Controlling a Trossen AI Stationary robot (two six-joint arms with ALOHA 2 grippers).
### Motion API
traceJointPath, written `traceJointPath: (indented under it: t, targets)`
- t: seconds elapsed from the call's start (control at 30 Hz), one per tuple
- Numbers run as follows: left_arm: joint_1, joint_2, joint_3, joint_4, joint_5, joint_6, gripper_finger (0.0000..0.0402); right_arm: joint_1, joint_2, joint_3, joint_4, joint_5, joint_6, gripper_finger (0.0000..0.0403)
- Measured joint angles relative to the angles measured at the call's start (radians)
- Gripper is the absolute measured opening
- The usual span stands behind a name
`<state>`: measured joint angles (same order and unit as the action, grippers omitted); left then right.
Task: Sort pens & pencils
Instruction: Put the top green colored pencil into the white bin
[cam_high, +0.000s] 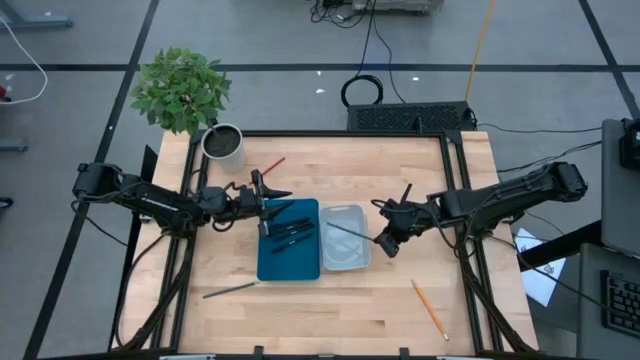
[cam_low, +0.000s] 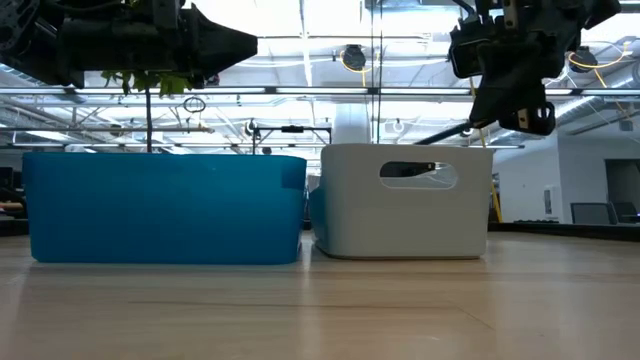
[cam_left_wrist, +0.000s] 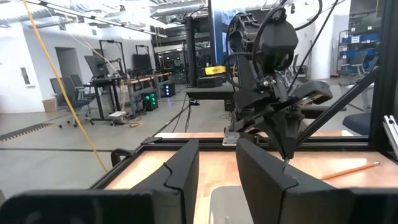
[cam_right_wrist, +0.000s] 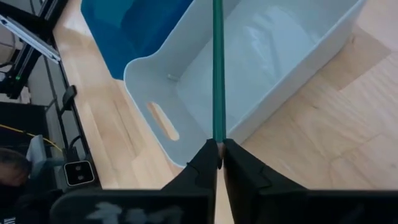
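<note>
Several black pens lie inside the blue tray. Beside it stands the white tray. My right gripper is at that tray's right side, shut on a dark green pencil. My left gripper hovers open over the blue tray's far left corner. Flat on the table are a red pencil, a green pencil and an orange pencil. My right gripper pinches the green pencil at its end between the two fingertips. The pencil runs on in line with the fingers. It is lifted clear, and its free length reaches out over the white tray's inside.
A potted plant stands at the table's far left corner. In the low view the blue tray and the white tray stand side by side, and both arms hang above them.
</note>
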<state>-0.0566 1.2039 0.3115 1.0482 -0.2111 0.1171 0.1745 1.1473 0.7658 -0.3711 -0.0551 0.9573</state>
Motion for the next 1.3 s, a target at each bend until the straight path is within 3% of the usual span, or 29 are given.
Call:
traceJointPath:
  t: [0.6,0.9,1.03,1.17,1.23,1.3]
  targets:
    - [0.000,0.000,0.000,-0.005,0.000,-0.014,0.0113,-0.004,0.000,-0.042,0.087,0.028,-0.084,0.0085]
    - [0.000,0.000,0.000,-0.007,0.000,-0.015,0.0113,-0.011,-0.047,-0.042,0.124,-0.006,-0.244,0.0115]
    - [0.000,0.000,0.000,-0.013,0.000,-0.015,0.0113,0.011,-0.091,-0.042,-0.046,-0.101,-0.333,0.0101]
    - [0.000,0.000,0.000,-0.013,0.000,-0.016,0.0113,0.073,-0.098,-0.043,-0.216,-0.106,-0.387,0.0039]
    - [0.000,0.000,0.000,-0.013,0.000,-0.017,0.0113,0.105,-0.079,-0.052,-0.182,-0.107,-0.422,0.0011]
    - [0.000,0.000,0.000,-0.007,0.000,-0.017,0.0113,0.130,-0.054,-0.079,-0.060,-0.107,-0.449,0.0008]
